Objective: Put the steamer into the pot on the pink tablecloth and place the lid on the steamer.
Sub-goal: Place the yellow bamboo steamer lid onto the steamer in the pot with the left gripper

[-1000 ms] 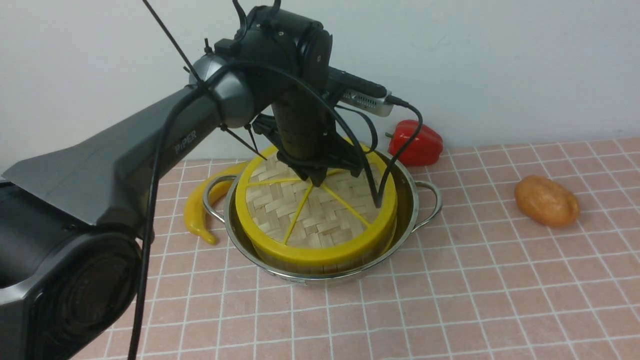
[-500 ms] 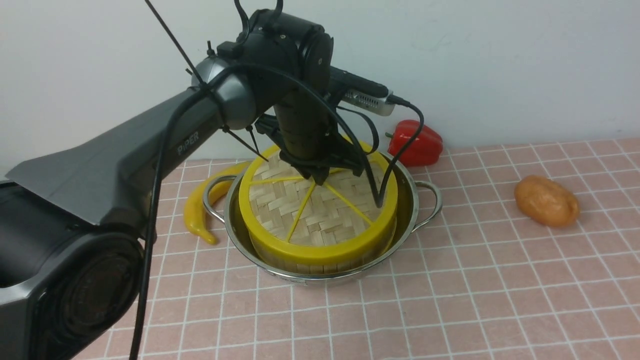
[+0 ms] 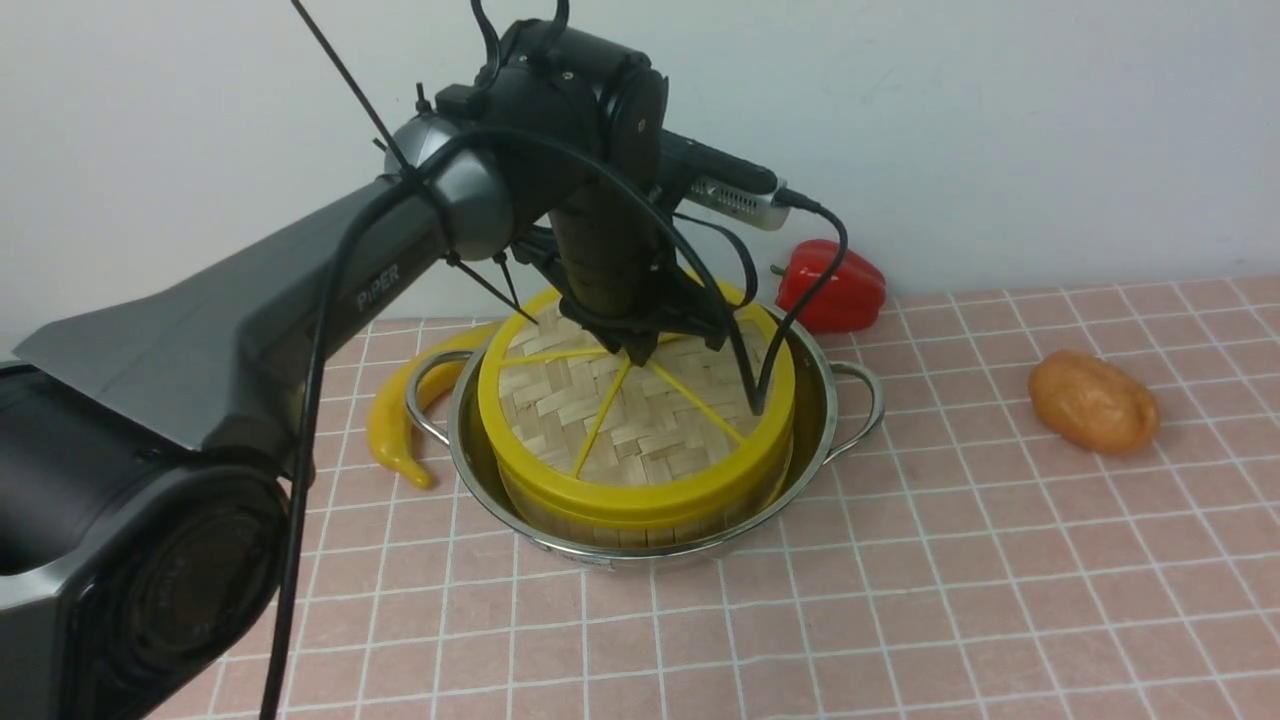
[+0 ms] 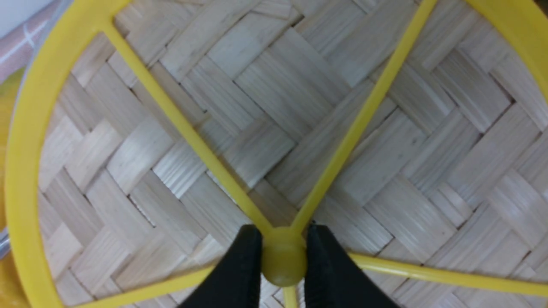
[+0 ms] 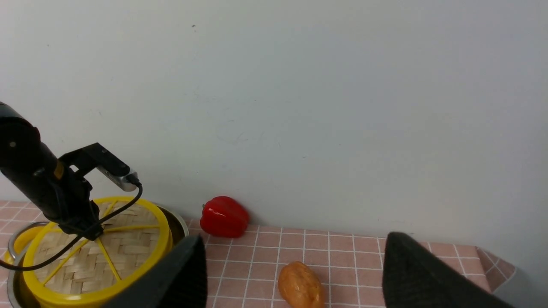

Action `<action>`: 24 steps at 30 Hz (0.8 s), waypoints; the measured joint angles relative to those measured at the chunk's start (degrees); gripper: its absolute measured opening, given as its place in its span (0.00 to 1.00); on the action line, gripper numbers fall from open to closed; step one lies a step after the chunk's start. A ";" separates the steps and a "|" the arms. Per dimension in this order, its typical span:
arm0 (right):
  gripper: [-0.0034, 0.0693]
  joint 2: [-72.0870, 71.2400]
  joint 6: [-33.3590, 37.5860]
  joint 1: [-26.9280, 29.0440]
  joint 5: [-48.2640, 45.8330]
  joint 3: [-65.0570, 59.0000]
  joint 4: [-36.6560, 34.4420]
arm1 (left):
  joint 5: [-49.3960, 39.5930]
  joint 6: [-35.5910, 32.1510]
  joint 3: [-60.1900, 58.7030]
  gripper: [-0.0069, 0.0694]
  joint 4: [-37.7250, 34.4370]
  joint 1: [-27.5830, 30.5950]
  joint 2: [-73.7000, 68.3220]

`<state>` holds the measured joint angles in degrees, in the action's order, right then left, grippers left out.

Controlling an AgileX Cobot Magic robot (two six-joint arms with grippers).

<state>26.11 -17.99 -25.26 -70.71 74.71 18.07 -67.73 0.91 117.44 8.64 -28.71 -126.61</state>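
The shiny steel pot (image 3: 832,420) stands on the pink tablecloth (image 3: 900,600). The steamer (image 3: 640,520) sits inside it; only its pale wall shows below the lid. The lid (image 3: 640,430), woven bamboo with a yellow rim and spokes, lies on top of the steamer. My left gripper (image 3: 640,352) points down at the lid's middle and is shut on the yellow central hub (image 4: 283,262), one black finger on each side. My right gripper (image 5: 295,252) is open and empty, held high to the right, far from the pot (image 5: 182,222).
A yellow banana (image 3: 395,420) lies against the pot's left side. A red bell pepper (image 3: 832,285) sits behind the pot by the wall. An orange potato-like thing (image 3: 1093,402) lies at the right. The cloth's right edge shows in the right wrist view (image 5: 496,265).
The lid has shifted slightly right on the steamer. My left gripper stays shut on its hub.
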 joint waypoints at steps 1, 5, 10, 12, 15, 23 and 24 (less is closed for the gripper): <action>0.78 0.00 0.00 0.00 0.00 0.00 0.00 | 0.00 0.00 0.00 0.25 0.06 0.00 -0.07; 0.78 0.00 0.00 0.00 0.00 0.00 -0.19 | 0.44 0.00 0.13 0.25 0.33 0.00 -1.14; 0.78 0.00 0.00 0.00 0.00 0.00 -1.31 | 0.38 0.00 0.64 0.25 0.64 -0.15 -2.14; 0.78 0.00 0.00 0.00 0.00 0.00 -1.56 | 0.43 0.00 0.71 0.25 0.78 -0.15 -2.18; 0.78 0.00 0.00 0.00 0.00 0.00 -1.61 | 0.43 -0.40 0.80 0.27 0.78 -0.17 -2.22; 0.78 0.00 0.00 0.00 0.00 0.00 -1.85 | -2.13 -0.91 5.63 0.65 4.04 -0.17 -2.84; 0.78 0.00 0.00 0.00 0.00 0.00 -1.94 | -2.30 -0.91 6.65 0.72 4.60 -0.17 -2.91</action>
<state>26.11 -17.99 -25.26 -70.71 74.71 16.13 -70.02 0.00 124.09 13.25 -28.88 -129.51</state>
